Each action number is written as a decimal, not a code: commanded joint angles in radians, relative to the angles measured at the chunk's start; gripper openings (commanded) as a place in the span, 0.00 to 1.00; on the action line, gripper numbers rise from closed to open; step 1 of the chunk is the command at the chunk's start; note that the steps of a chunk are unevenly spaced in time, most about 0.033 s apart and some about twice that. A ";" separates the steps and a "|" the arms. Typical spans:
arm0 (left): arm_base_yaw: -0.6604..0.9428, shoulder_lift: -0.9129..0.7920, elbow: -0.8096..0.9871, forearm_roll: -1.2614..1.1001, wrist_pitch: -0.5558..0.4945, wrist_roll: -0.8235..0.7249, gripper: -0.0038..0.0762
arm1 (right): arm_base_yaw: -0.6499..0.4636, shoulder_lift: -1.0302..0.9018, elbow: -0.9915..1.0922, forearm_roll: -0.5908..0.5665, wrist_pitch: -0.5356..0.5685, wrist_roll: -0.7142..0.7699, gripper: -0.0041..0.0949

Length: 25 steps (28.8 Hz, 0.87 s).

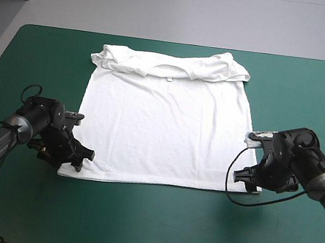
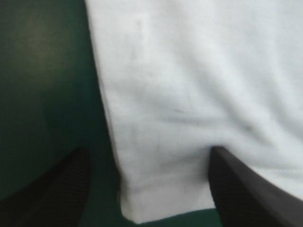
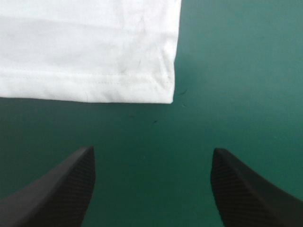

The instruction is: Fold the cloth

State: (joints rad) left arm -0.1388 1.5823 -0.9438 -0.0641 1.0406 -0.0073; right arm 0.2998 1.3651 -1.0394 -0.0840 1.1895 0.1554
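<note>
The white T-shirt [image 1: 163, 128] lies spread flat in the middle of the teal-green table, its sleeves and collar folded over along the far edge. My left gripper [image 1: 74, 158] is low at the shirt's near left corner, open. In the left wrist view that hem corner [image 2: 156, 198] lies between my black fingers [image 2: 61, 189]. My right gripper [image 1: 243, 176] sits at the shirt's near right corner, open. In the right wrist view the hem corner [image 3: 161, 92] lies a little ahead of my spread fingers [image 3: 246, 189], with bare cover between them.
Bare teal-green cover [image 1: 153, 224] runs along the near side of the table and on both sides of the shirt. The far table edge [image 1: 180, 43] is close behind the folded collar.
</note>
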 commanded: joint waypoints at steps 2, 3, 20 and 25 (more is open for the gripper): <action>-0.078 0.050 0.035 -0.095 -0.072 0.007 0.25 | -0.006 -0.018 -0.021 -0.021 -0.052 -0.003 0.69; -0.091 0.050 0.044 -0.096 -0.078 0.013 0.15 | -0.006 -0.007 -0.021 -0.025 -0.060 -0.003 0.69; -0.124 0.047 0.075 -0.089 -0.108 0.018 0.04 | -0.104 0.232 0.058 0.185 -0.271 -0.118 0.69; -0.124 0.047 0.074 -0.100 -0.131 0.018 0.04 | -0.104 0.236 0.077 0.266 -0.273 -0.161 0.55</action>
State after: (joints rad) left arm -0.2440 1.5800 -0.9230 -0.0705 0.9980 0.0122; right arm 0.1898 1.5896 -0.9796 0.0459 0.9596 0.0239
